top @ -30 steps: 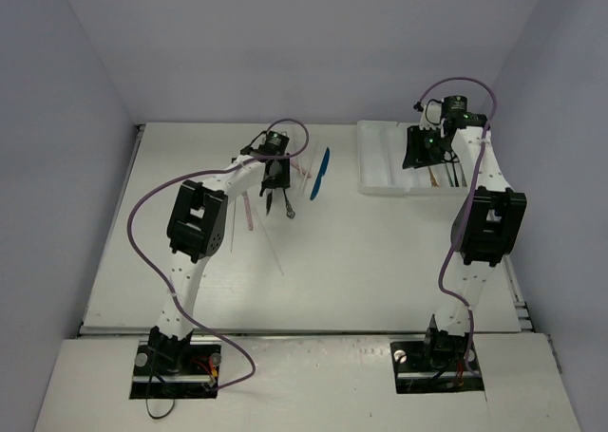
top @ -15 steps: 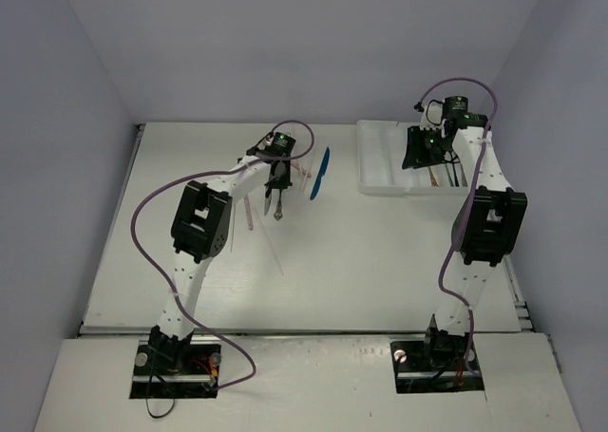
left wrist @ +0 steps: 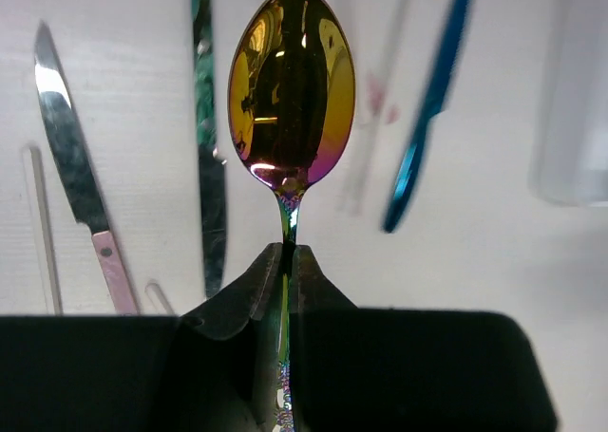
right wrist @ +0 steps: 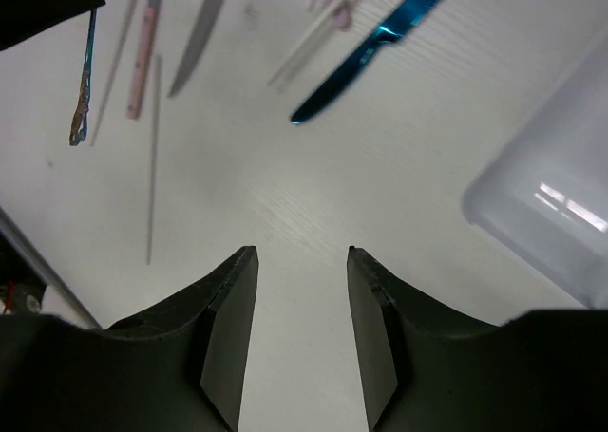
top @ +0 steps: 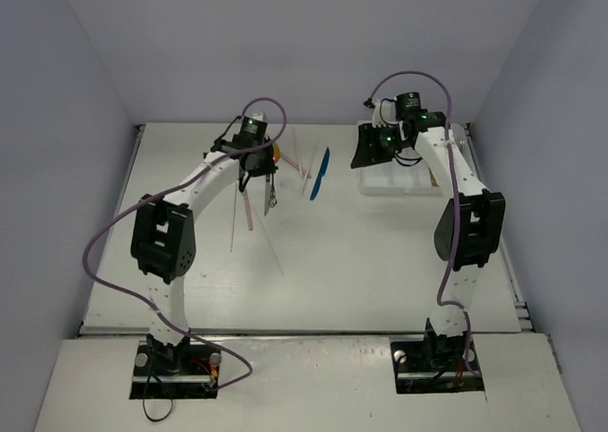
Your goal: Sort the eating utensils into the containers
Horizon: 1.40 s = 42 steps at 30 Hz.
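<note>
My left gripper is shut on the thin stem of an iridescent gold spoon, held off the table with its bowl pointing away from the wrist. From above, the left gripper hovers over the loose utensils, with the spoon hanging out of it. Below lie a pink-handled silver knife, a dark teal knife, a blue knife and pale sticks. My right gripper stands open over bare table, just left of the white tray.
The tray's rounded corner sits close to the right of the right gripper's fingers. The blue knife lies between the two grippers. Grey walls close in the table at the back and sides.
The left gripper closed on the spoon, lifted it and swung left and back. The right gripper came off the tray to the left, over the table.
</note>
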Tool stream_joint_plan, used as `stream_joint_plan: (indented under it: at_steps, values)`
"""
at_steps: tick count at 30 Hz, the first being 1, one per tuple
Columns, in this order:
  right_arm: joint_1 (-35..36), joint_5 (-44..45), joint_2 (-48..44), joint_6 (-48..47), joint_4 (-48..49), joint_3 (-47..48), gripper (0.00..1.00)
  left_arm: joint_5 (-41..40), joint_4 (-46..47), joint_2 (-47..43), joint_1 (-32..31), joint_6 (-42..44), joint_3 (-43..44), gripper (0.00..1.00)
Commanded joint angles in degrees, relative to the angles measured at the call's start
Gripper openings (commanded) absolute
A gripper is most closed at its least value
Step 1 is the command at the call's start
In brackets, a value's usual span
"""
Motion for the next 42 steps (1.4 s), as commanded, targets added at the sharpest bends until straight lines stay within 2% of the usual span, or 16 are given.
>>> stream_joint_plan:
  at_steps: [1,6,13,29,32,34,36,37,39,40,41,42]
  values:
    - [3.8,-6.8,-1.0,9.8,5.8,4.8,0.47,3.8,6.6,-8.6,0.2,-4.5,1.0,0.0]
    - [8.6,-8.4,2.6,14.8,6.8,8.8,0.49,5.5,9.1,-10.2,0.0,-7.4,-0.2,0.0]
    - [14.3,-7.3,4.5,15.7,7.1,12.0,0.49,8.3,10.7,-10.9,0.0,-10.2,-0.7,0.0]
    - [18.6,-7.6,9.7,17.3,7.9,15.4,0.46,11.0,13.0,-11.3,-0.8,-12.9,-0.6,0.0]
    - [18.6,-7.2,10.4,17.3,8.1,15.9,0.39,11.2,13.1,-11.4,-0.9,-13.2,-0.9,0.0]
    - [18.6,-6.8,10.6,17.1,8.1,16.1,0.29,11.3,13.3,-11.4,-0.8,-13.2,-1.0,0.0]
    - [18.6,-6.3,10.7,17.0,8.2,16.0,0.13,11.3,13.6,-11.5,-0.8,-13.3,-1.3,0.0]
    - [18.6,-6.3,10.7,16.8,8.1,16.0,0.11,11.3,13.7,-11.5,-0.8,-13.3,-1.4,0.0]
    - [18.5,-5.7,10.4,16.7,8.2,15.5,0.0,11.5,13.8,-11.4,-0.7,-13.3,-1.6,0.09]
    - [18.4,-5.3,10.1,16.5,8.2,15.3,0.0,11.7,13.9,-11.4,-0.6,-13.3,-1.7,0.19]
    - [18.2,-5.0,9.8,16.4,8.2,15.1,0.0,11.9,13.8,-11.4,-0.4,-13.3,-1.7,0.32]
    - [17.8,-4.8,9.3,16.3,8.2,14.5,0.0,12.0,13.4,-11.4,-0.1,-13.2,-1.6,0.56]
